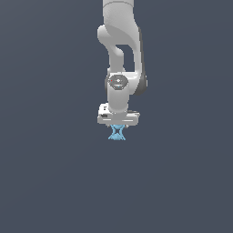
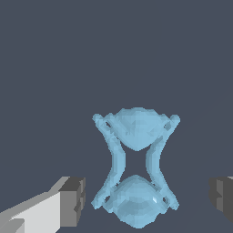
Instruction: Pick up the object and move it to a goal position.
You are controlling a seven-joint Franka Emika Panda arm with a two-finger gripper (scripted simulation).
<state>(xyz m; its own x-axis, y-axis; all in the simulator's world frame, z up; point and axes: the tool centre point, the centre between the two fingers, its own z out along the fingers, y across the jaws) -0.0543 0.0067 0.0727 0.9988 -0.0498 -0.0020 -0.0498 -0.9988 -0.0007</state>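
hand [image 2: 148, 200] fingers flank object [image 2: 135, 166], not touching.

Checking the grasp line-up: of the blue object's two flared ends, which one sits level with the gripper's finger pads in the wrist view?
The rounded end between the dark pads, not the end beyond the object's pinched waist.

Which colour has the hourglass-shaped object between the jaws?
The object is light blue; the wrist view shows it best.

The arm [image 1: 119, 50] is glossy white with rounded, bulbous links and a dark grey seam. A round grey cap sits on its wrist joint [image 1: 118, 82]. The gripper [image 2: 145, 200] has white fingers with dark grey pads [image 2: 73, 201].
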